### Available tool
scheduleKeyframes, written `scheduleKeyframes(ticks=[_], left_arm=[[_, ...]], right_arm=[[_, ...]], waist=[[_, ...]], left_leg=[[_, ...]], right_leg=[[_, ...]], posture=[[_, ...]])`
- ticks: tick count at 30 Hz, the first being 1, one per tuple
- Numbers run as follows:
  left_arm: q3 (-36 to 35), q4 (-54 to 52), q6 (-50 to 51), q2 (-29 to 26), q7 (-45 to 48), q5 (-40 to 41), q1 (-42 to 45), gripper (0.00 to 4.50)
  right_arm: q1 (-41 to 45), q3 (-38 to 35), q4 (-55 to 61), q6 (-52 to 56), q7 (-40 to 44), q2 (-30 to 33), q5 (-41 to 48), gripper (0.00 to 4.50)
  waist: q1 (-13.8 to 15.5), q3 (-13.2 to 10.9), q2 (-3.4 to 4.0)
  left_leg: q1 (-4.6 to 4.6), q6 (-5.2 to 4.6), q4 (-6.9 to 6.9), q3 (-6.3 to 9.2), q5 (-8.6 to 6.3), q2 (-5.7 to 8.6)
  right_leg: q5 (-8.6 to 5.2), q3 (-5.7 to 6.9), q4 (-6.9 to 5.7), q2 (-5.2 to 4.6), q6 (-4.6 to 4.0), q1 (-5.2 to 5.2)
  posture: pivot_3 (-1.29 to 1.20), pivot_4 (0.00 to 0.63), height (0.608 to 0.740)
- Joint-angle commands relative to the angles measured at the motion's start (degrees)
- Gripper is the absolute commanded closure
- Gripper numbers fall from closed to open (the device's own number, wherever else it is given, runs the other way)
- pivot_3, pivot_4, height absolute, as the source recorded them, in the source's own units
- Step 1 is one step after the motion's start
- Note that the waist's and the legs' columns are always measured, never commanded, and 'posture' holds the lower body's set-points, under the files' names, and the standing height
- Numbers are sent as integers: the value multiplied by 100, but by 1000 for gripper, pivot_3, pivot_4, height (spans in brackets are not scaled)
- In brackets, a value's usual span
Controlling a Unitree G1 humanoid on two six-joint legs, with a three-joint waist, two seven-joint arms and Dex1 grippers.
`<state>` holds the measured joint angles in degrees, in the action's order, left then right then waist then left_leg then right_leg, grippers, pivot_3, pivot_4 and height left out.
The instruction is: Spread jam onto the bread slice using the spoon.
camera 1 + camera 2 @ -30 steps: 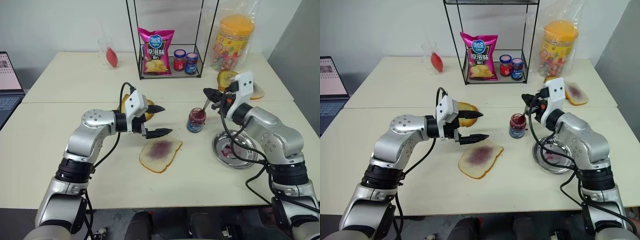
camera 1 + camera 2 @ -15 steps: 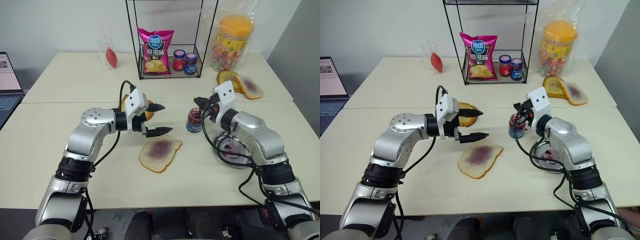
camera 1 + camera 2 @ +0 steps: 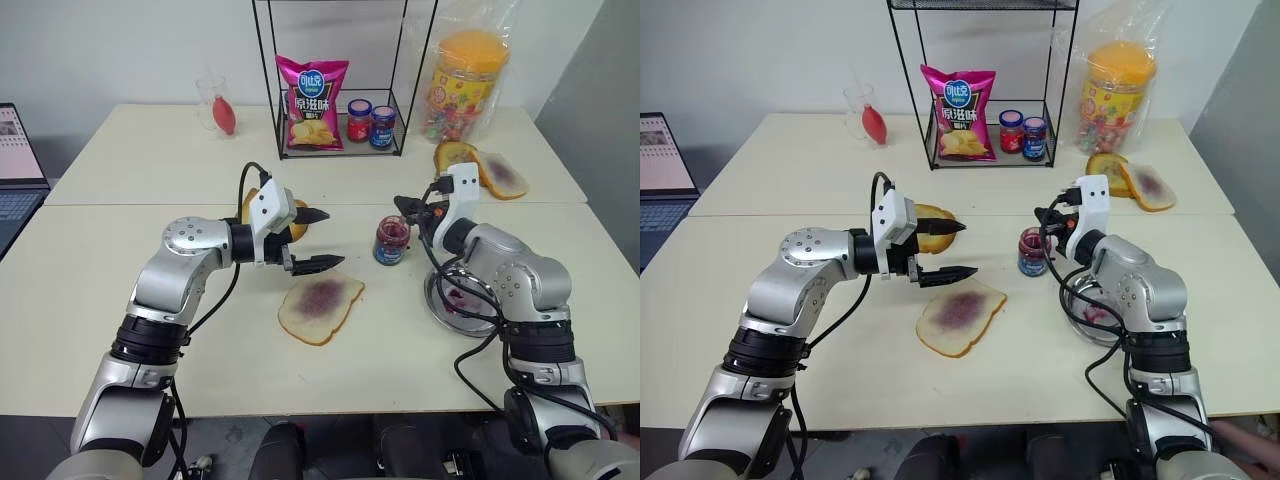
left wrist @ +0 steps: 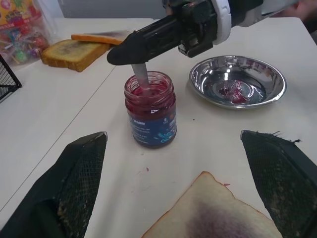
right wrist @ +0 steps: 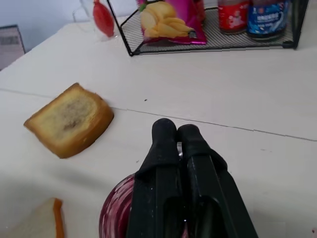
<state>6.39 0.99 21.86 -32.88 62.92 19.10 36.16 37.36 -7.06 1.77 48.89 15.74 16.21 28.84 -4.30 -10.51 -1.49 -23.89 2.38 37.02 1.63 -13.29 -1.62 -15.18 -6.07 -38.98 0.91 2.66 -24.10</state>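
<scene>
On the tabletop, the bread slice lies flat, its purple smear up, below and just ahead of the left pincer, whose fingers stand wide apart and grip nothing. Beyond that pincer's tips, well apart across bare surface, stands the jam jar. The right pincer hovers directly above its mouth, clamped tight on the spoon, whose handle runs steeply down into the jam. For the spreading to come, the bread lies off to the right pincer's left and nearer the robot, closer to the idle left arm than to the arm that carries the spoon.
</scene>
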Motion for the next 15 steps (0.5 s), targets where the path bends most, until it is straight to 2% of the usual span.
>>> scheduleKeyframes(ticks=[1,8,15], left_arm=[[-113,-51,-134,5,-58,6,101,0],[-88,24,-222,15,-47,-14,132,0],[-58,78,-313,37,-7,-28,151,0]], right_arm=[[252,-483,106,197,-203,-119,320,4468],[444,-1117,84,617,-636,-393,789,4468],[494,-1306,191,811,-871,-398,1016,4468]], waist=[[-1,0,0],[-3,0,0],[-5,0,0]], left_leg=[[0,0,-1,0,0,0],[0,0,-2,5,0,-1],[-1,0,-3,5,0,0]], right_leg=[[0,0,0,0,0,0],[1,6,-1,0,-1,0],[1,7,-1,-1,-1,0]], posture=[[0,150,740],[0,150,740],[0,150,740]])
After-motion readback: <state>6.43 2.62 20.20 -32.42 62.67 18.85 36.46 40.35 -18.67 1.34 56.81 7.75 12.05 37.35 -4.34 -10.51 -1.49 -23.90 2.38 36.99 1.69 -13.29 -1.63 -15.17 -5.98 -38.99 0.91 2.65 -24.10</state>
